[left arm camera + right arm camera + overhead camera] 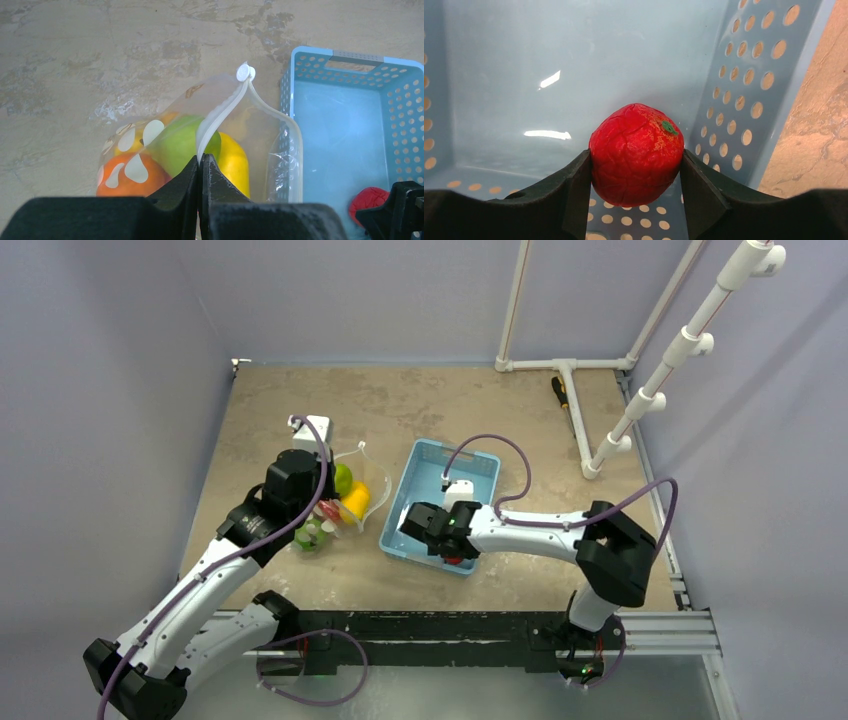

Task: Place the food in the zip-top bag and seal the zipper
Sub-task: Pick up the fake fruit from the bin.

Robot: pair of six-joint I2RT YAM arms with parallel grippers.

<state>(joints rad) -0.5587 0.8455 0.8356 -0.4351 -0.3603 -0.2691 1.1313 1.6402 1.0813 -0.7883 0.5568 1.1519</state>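
Note:
The zip-top bag (150, 135) lies left of the basket with its mouth gaping toward it. Inside show food pieces: a green one (180, 142), a yellow one (234, 162) and an orange one (132, 182). My left gripper (201, 160) is shut on the whitish zipper (220, 112), whose round slider tab (245, 73) sits at the far end. Inside the light-blue basket (574, 50), my right gripper (635, 152) is shut on a red fruit (636, 135), held just above the basket floor. From above, the bag (360, 490) and the right gripper (450, 548) both show.
The basket (456, 443) stands mid-table, its left wall close to the bag's mouth. More small green and red pieces (314, 532) lie beside my left arm. A white pipe frame (565, 365) and a black-and-orange tool (562, 392) are at the back right.

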